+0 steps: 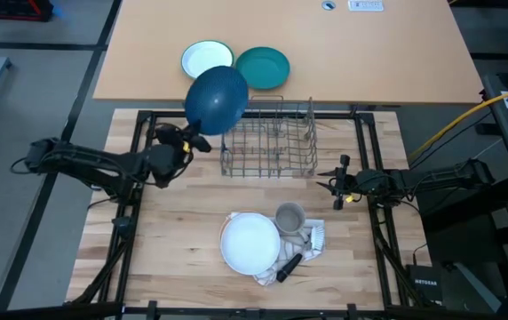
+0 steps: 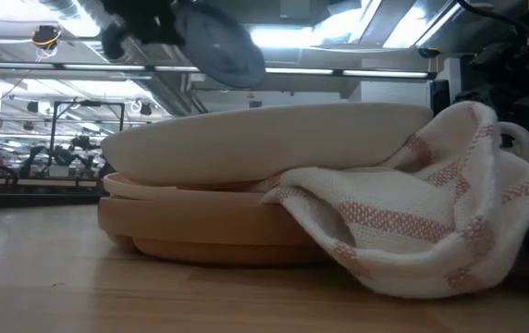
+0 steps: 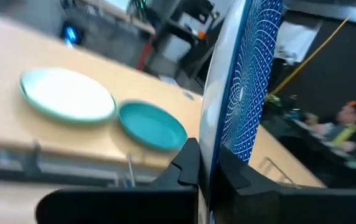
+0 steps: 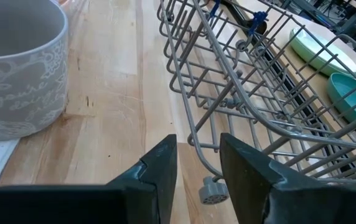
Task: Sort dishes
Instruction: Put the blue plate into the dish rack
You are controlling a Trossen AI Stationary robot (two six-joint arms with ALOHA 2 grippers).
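Note:
My left gripper (image 1: 194, 140) is shut on the blue patterned plate (image 1: 217, 98) and holds it in the air by the left end of the wire dish rack (image 1: 270, 138). The plate also shows in the low view (image 2: 218, 42). The white plate (image 1: 250, 242) lies on the tan plate (image 2: 209, 227) near the table's front edge; from above the white plate hides the tan one. My right gripper (image 4: 196, 168) is open and empty at the rack's right end (image 4: 259, 93), low over the table. My left gripper pinches the blue plate's rim (image 3: 210, 163) between its two fingers, one finger (image 3: 189, 165) on the plain back and one on the patterned face. The plate stands on edge, rising from the fingers, lifted clear of table and rack.
A grey mug (image 1: 289, 217), a striped cloth (image 2: 412, 222) and a black-handled brush (image 1: 288, 265) lie by the stacked plates. A white green-rimmed bowl (image 1: 206, 59) and a teal plate (image 1: 262, 67) sit on the far table behind the rack.

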